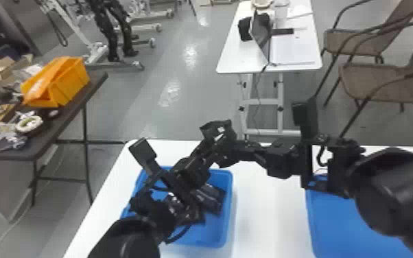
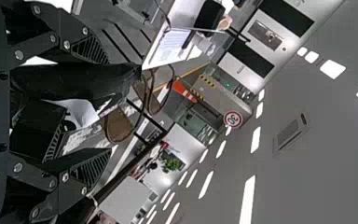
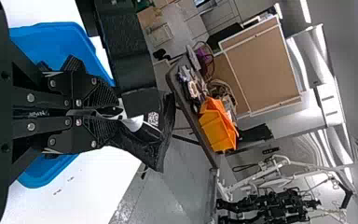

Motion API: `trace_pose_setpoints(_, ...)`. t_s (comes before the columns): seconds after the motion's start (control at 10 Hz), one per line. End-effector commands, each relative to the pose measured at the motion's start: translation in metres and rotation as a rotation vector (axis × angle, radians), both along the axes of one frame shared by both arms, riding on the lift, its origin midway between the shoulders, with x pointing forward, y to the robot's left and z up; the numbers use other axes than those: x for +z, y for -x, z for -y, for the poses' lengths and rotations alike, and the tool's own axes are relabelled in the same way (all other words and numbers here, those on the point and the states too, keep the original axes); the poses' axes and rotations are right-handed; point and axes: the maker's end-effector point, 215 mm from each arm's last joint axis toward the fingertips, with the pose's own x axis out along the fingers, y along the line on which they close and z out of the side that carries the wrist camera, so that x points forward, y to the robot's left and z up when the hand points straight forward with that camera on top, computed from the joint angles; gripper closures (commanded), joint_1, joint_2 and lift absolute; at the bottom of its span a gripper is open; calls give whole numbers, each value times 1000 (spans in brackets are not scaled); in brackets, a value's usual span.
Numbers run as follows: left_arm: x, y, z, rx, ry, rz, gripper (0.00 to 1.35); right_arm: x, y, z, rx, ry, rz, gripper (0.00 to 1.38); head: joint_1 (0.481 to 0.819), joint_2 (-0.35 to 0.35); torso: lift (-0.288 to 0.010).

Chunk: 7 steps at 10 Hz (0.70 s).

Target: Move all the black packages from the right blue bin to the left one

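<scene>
In the head view my right gripper (image 1: 245, 151) is above the table between the bins, shut on a black package (image 1: 216, 129). The right wrist view has this right gripper (image 3: 115, 112) clamped on the black package (image 3: 142, 144), which bears a white label. My left gripper (image 1: 205, 157) is over the left blue bin's (image 1: 229, 212) far side, close to that package. Seen from its wrist, the left gripper (image 2: 97, 109) is open, with dark material (image 2: 74, 83) between its fingers. More black packages (image 1: 210, 198) lie in the left bin, partly hidden by the left arm.
The right blue bin (image 1: 350, 223) is partly covered by the right arm. Both bins stand on the white table (image 1: 267, 206). A dark side table (image 1: 89, 89) at the left bears an orange bin (image 1: 68, 80). A white desk (image 1: 231, 61) and brown chairs stand farther back.
</scene>
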Motion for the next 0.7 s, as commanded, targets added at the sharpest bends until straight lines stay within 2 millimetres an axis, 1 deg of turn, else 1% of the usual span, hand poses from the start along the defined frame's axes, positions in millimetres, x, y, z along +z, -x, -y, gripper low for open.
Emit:
trace_pose_setpoints(0.0, -1, 3, -5, 26, 23, -1, 1222, -1, 1, 0, 1, -2, -2, 1102, 695, 261, -41)
trace_pose_setpoints(0.2, 2, 3, -11, 45, 19, 17, 1222, -2, 2, 1, 0, -6, -9, 1102, 695, 268, -41)
trace_pose_setpoints(0.3, 4, 2, -13, 53, 16, 26, 1222, -4, 3, 0, 0, -11, -18, 1070, 695, 271, -41)
trace_pose_setpoints(0.4, 6, 2, -16, 63, 3, 40, 1222, -6, 5, 0, -3, -21, -22, 782, 695, 275, -41)
trace_pose_setpoints(0.5, 12, 0, -26, 91, -52, 70, 1222, -5, 3, 4, -17, -29, -20, 320, 695, 278, -41)
trace_pose_setpoints(0.6, 18, -1, -40, 120, -127, 92, 1222, -4, -2, 15, -51, -33, -8, 62, 695, 280, -41)
